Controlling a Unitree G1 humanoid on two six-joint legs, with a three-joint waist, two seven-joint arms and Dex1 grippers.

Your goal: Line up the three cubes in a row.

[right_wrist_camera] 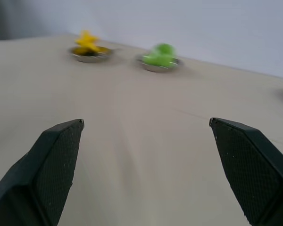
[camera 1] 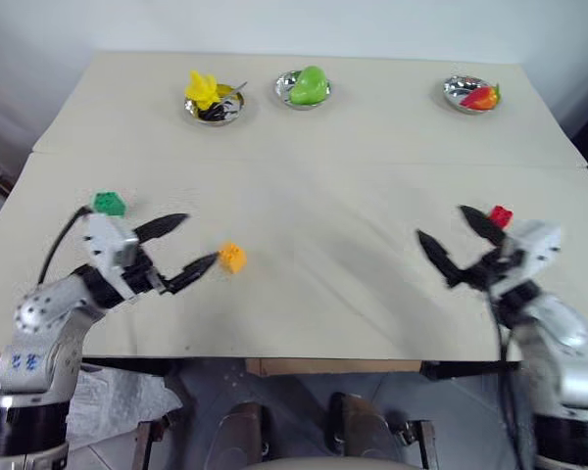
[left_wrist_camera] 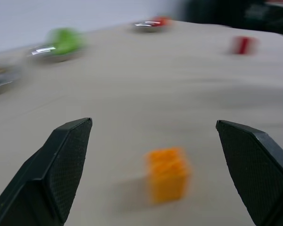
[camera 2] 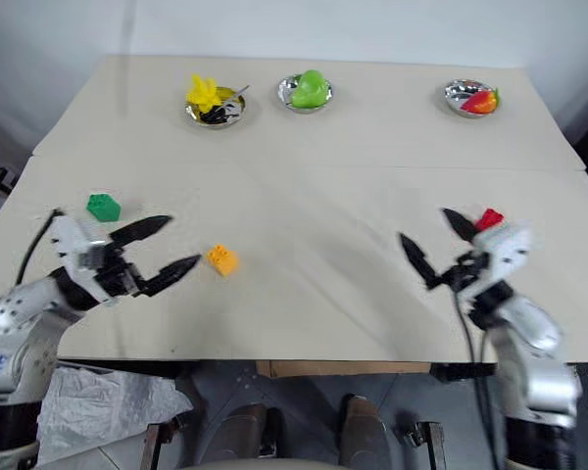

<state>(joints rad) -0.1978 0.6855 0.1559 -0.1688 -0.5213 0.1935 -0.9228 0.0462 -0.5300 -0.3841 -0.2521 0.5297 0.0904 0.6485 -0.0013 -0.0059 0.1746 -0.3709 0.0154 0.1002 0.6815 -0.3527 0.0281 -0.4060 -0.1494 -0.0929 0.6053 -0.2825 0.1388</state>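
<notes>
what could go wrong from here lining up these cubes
The orange-yellow cube sits just off one finger of the open left pincer; a sideways approach could knock it away. The red cube lies behind the open right pincer, near the table's right edge, so a nudge might push it off.

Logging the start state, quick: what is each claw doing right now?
Left claw: open, holding nothing; orange-yellow cube just beyond its tips.
Right claw: open, holding nothing.
</notes>
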